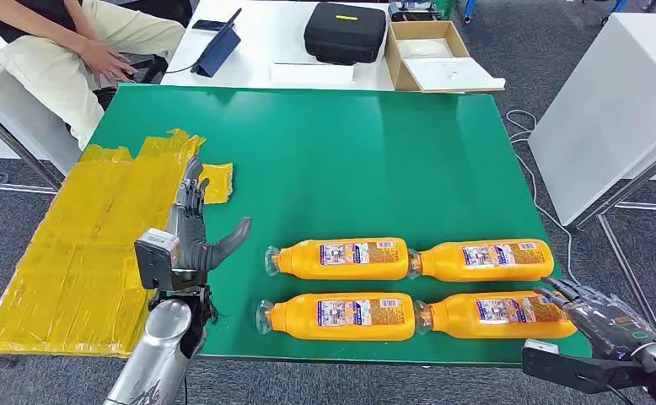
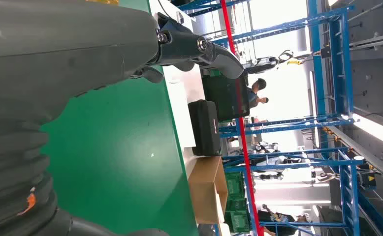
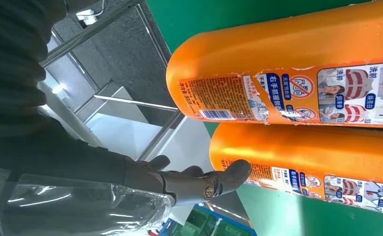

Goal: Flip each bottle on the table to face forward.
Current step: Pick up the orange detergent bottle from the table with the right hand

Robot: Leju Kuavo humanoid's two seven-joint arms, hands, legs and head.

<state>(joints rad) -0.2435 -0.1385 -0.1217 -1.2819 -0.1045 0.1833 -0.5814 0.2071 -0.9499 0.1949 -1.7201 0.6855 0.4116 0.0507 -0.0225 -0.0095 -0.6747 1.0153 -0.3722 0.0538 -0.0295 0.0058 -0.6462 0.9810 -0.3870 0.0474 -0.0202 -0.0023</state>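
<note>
**Right hand at the near-right bottle, fingers spread, nothing held**

Right hand sits at the base end of the near-right bottle; a fingertip appears to touch it, though contact is hard to confirm. Left hand is raised over the green table, fingers apart, empty. Four orange bottles lie on their sides in two rows, labels up.

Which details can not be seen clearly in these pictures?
- Front labels of the four orange bottles: face down against the green table in the head view.
- Label text: too small in the head view.
- Left robot hand fingers: mostly hidden behind its grey cover in the left wrist view.
- Right robot forearm: partly cut off by the head view's edge.
</note>
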